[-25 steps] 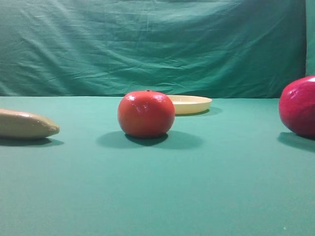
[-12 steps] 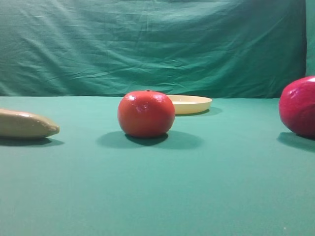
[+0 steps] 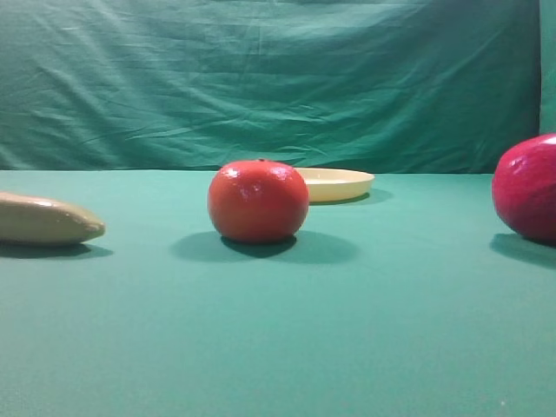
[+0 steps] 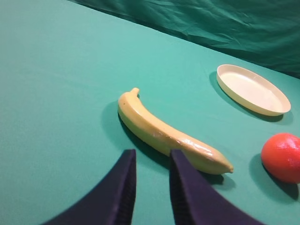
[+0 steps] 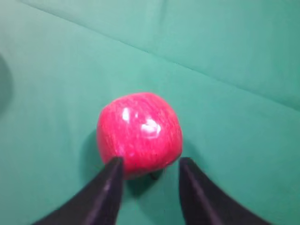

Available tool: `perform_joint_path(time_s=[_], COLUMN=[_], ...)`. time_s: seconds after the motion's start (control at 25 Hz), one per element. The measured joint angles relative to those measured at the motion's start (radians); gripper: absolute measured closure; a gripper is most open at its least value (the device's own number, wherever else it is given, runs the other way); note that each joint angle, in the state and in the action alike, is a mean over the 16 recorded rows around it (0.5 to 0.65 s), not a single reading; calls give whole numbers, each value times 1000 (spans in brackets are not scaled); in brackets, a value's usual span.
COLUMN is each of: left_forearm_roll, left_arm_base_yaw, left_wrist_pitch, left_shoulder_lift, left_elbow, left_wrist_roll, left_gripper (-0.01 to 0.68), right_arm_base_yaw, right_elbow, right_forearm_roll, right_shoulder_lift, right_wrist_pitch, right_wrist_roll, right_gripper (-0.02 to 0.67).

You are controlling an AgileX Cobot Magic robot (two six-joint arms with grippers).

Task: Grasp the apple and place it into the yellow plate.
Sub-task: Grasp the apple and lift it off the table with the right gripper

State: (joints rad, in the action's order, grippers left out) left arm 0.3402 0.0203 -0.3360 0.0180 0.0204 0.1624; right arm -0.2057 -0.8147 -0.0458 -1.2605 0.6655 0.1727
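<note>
From the right wrist cam we're looking down at a glossy magenta-pink round apple [image 5: 139, 133] sitting on the green cloth tabletop [image 5: 225, 70], bright glare spots on its top. Our right gripper [image 5: 151, 171] has its two dark fingers [image 5: 107, 192] spread apart at the bottom of the frame. The apple sits just beyond the tips, roughly lined up with the gap; can't tell if the left tip touches it.

yellow banana [image 4: 164, 133], orange-red round fruit [image 3: 258, 201], green cloth backdrop [image 3: 261, 78]
</note>
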Motion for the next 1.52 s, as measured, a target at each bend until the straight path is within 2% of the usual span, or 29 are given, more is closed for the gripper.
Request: perform_joint_path(time_s=[0.24,0.36,0.44,0.8,1.2,1.52], left_forearm_roll=[0,0,0,0,0,0], left_arm_base_yaw=[0,0,0,0,0,0], left_wrist_pitch=[0,0,0,0,0,0], left_shoulder_lift=[0,0,0,0,0,0], left_elbow=[0,0,0,0,0,0], left_wrist_roll=[0,0,0,0,0,0], left_gripper=[516,516,516,516,516,516], right_arm_base_yaw=[-3,-4,-5,-6,-6,-13], right_elbow=[-27,-35,-39,-71,-123,-275], right_forearm_roll=[-1,-4,-8,-33,-62,-82], right_shoulder_lift=[-82,-127,-162,-334,-444,-459], right_wrist_pitch=[-15,-29,-42,-111,-126,-101], right_wrist_roll=[0,0,0,1,3,6], right_gripper=[67,3,-13,-18,77,133])
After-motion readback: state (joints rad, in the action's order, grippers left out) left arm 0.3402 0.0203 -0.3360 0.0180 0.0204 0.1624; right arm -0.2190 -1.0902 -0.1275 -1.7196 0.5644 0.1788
